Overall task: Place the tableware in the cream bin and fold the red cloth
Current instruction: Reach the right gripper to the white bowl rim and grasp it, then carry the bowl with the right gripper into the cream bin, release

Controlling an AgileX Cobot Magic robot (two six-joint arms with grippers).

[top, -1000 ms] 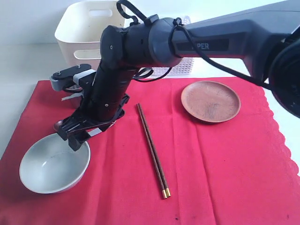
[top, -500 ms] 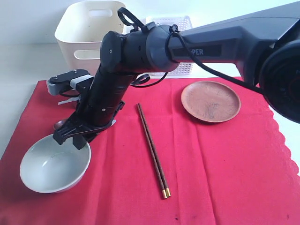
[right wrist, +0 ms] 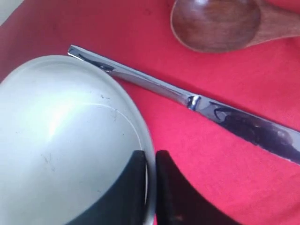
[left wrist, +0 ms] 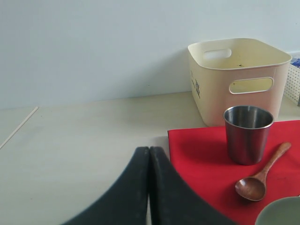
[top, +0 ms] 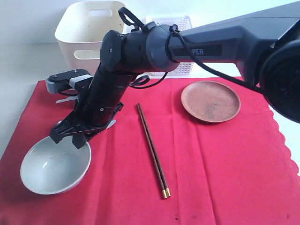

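Glossy bowl (right wrist: 61, 140); mirror-bright steel knife (right wrist: 197, 103); smooth wooden spoon (right wrist: 215, 21); matt woven red cloth (top: 211, 164).

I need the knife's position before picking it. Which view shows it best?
The right wrist view: the knife lies nearly full length on the cloth, between bowl and spoon. In the exterior view the right arm covers that spot; the left wrist view misses it.

Bowl (top: 54, 168), chopsticks (top: 152, 150) and plate (top: 210, 101) lie on the cloth (top: 225, 178); bin (top: 79, 33) behind.
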